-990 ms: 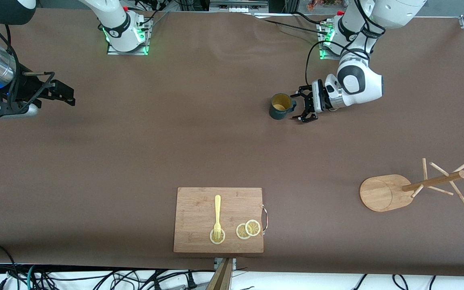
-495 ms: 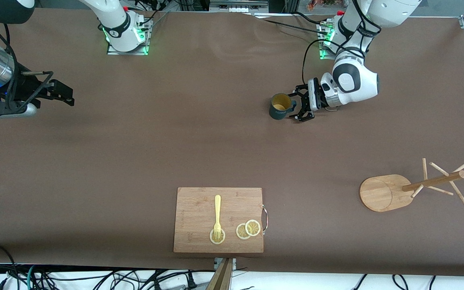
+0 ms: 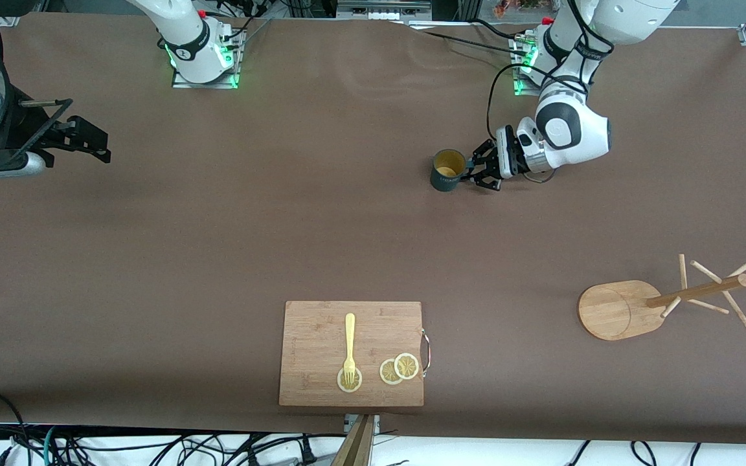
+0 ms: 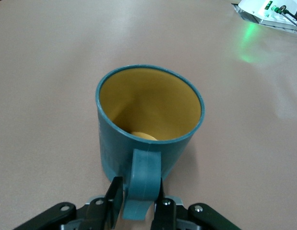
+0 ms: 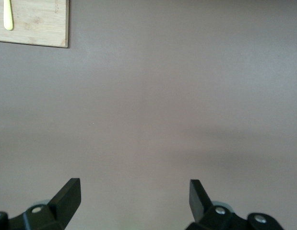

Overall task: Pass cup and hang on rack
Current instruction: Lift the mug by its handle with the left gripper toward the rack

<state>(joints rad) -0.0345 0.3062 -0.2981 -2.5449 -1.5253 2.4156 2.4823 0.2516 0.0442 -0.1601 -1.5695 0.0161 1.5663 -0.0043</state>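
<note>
Brown table (image 3: 217,246): left gripper (image 4: 137,207) is clamping the cup (image 4: 149,120) by its handle, leaving the body free for handover; right gripper (image 5: 134,196) is waiting, jaws apart, well apart from the cup.

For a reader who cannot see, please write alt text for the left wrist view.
The left pincer is shut on the loop handle of a teal cup with a yellow inside. The cup stands upright on the brown table.
</note>
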